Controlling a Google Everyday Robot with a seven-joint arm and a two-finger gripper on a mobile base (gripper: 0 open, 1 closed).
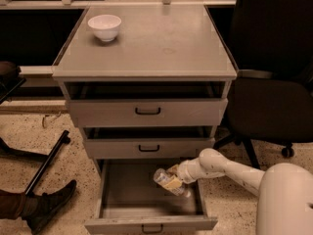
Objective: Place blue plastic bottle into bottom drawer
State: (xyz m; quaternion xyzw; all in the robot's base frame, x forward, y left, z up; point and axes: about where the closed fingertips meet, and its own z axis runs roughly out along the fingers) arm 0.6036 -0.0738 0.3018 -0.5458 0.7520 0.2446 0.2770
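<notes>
A single camera looked down from high in front of the table (161, 43). It faced the drawer fronts at a steep angle, so the top surface, all three fronts and the open bottom drawer (146, 223) fell in one fairly near view. The robot's own arm (234, 169) entered from the lower right corner, close under the lens. That put the gripper (177, 174), clasped on the blue plastic bottle (165, 179), low and just right of centre, over that drawer.
</notes>
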